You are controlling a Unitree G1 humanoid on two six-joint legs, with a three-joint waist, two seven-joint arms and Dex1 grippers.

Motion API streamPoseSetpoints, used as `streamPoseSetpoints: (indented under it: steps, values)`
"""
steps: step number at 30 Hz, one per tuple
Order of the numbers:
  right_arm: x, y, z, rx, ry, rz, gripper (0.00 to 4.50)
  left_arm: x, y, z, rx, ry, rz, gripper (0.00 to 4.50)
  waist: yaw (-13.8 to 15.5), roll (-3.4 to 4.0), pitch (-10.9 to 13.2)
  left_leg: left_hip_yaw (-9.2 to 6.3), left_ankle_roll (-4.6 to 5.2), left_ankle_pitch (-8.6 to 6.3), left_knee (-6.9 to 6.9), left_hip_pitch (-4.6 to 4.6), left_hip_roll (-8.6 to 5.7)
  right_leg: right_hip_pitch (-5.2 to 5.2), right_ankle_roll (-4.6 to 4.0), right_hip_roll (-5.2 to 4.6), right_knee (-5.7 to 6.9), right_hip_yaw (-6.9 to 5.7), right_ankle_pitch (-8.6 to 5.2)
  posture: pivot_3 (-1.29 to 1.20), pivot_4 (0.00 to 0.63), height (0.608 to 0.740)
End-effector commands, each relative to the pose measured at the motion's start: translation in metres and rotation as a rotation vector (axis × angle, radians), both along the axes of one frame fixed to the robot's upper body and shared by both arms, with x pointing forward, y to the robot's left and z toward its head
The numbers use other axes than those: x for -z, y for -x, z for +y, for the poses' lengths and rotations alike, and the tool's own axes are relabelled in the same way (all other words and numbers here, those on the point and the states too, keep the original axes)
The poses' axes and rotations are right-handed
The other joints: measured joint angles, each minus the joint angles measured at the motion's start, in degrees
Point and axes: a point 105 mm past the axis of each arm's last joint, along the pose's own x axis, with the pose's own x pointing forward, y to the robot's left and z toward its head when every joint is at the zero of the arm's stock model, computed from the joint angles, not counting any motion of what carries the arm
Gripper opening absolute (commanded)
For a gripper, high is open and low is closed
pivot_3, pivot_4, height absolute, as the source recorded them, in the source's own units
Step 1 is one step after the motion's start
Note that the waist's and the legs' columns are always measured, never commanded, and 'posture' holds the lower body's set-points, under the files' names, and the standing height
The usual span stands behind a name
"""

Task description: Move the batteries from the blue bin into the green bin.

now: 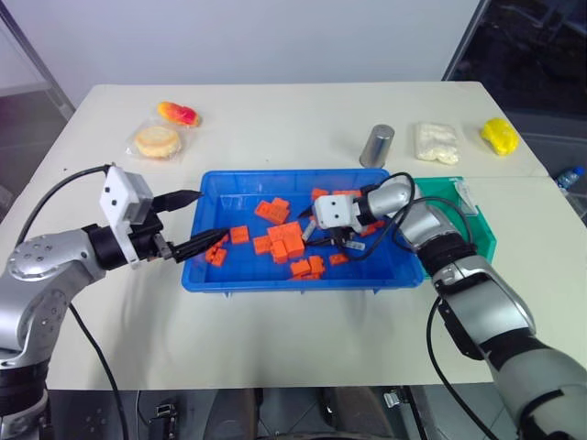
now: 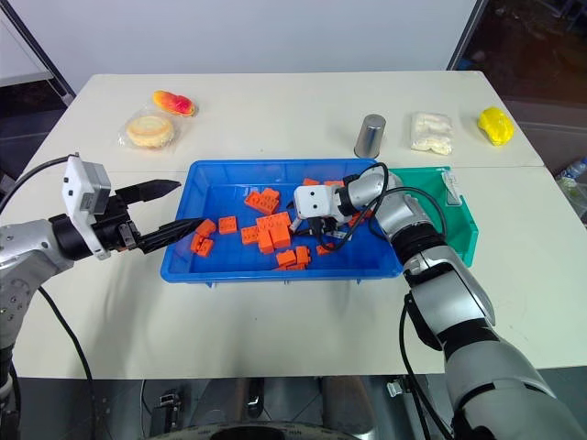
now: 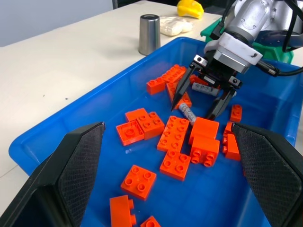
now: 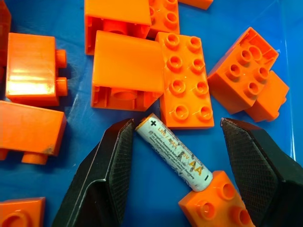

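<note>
Between the open right claw's (image 4: 175, 175) fingers, a battery (image 4: 175, 157), ungripped.

Things outside the task
Orange blocks (image 1: 286, 240) are scattered; a metal can (image 1: 376, 146) is placed upright on the table (image 1: 275, 115), far side.

Head eyes overlook the table (image 1: 275, 348); right wrist view close inside blue bin (image 3: 57, 127).

Tight room around the battery in the tray

The small silver-grey cylindrical battery (image 4: 175, 157) lies between the right gripper's (image 4: 176, 187) spread fingers, orange studded plastic blocks (image 4: 184, 80) crowding it, one apparently touching its far end; bare blue floor beside it.
</note>
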Motion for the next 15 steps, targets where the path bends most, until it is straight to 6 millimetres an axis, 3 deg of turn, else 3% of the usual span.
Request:
streamPoseSetpoints:
  steps: [1,5,11,15]
  values:
    - [0.012,0.007,0.001,-0.016,0.023,0.081,2.19,-0.015,0.002,-0.004,0.011,-0.003,-0.074,4.5,0.0,0.0,0.0,0.0,0.0,0.0,0.0,0.0,0.0,0.0,0.0,0.0,0.0,0.0,0.0,0.0,0.15,0.74]
    - [0.017,0.013,0.002,-0.03,0.035,0.155,0.16,-0.019,0.001,-0.004,0.011,-0.003,-0.085,4.5,0.0,0.0,0.0,-0.02,0.0,0.0,0.0,0.01,0.0,0.01,0.0,0.01,0.0,-0.01,0.0,0.0,0.15,0.74]
    - [0.014,0.016,0.003,-0.042,0.038,0.179,0.04,-0.024,0.0,-0.004,0.003,-0.001,-0.104,4.5,0.0,-0.03,0.0,-0.03,0.0,0.0,0.0,0.03,-0.01,0.05,0.0,0.0,0.0,-0.02,0.0,0.0,0.15,0.74]
    - [-0.01,0.011,0.006,-0.039,-0.017,0.138,0.04,-0.021,0.0,-0.003,-0.002,0.003,-0.099,4.5,0.0,-0.02,0.0,-0.03,0.0,0.0,0.0,0.03,0.0,0.04,0.0,0.0,0.0,-0.03,0.0,0.0,0.15,0.74]
